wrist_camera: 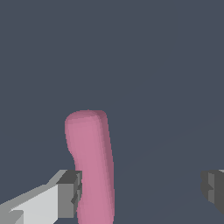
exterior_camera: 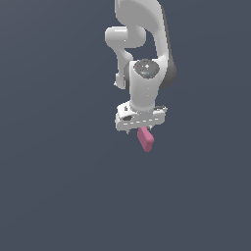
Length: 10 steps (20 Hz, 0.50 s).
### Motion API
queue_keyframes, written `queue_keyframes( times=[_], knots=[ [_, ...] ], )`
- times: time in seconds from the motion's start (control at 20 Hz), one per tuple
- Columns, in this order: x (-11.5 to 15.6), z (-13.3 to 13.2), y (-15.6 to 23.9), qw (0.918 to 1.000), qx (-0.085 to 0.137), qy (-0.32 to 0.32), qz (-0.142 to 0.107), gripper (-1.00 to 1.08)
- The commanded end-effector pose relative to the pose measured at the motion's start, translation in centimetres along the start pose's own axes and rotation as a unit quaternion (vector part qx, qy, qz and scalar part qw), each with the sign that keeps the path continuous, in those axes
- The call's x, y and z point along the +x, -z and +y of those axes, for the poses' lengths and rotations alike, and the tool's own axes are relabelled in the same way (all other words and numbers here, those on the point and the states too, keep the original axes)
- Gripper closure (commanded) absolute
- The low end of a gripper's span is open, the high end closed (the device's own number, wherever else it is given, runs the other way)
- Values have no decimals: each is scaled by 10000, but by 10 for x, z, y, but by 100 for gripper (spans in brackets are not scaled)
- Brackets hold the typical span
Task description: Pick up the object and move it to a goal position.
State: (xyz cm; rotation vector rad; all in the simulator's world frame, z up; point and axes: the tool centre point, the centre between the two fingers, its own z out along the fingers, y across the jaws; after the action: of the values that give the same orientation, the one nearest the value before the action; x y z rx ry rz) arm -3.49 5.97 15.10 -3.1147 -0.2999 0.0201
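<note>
Although one grey finger pad (wrist_camera: 70, 192) sits right against the pink block (wrist_camera: 92, 166), the other pad stands well apart, so the gripper (wrist_camera: 140, 190) is spread and grips nothing. Closing from here risks pushing the off-centre block sideways or twisting it before both pads meet it. Farther out, the exterior view shows the block (exterior_camera: 145, 139) just below the white hand.
</note>
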Motion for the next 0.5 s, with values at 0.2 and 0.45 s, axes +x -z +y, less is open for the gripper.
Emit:
queue_keyframes(
  times=[0.2,0.45],
  knots=[
    [-10,-38,-5,9980,-65,629,48,-92],
    [-11,-41,-6,9978,-66,660,48,-92]
  ],
)
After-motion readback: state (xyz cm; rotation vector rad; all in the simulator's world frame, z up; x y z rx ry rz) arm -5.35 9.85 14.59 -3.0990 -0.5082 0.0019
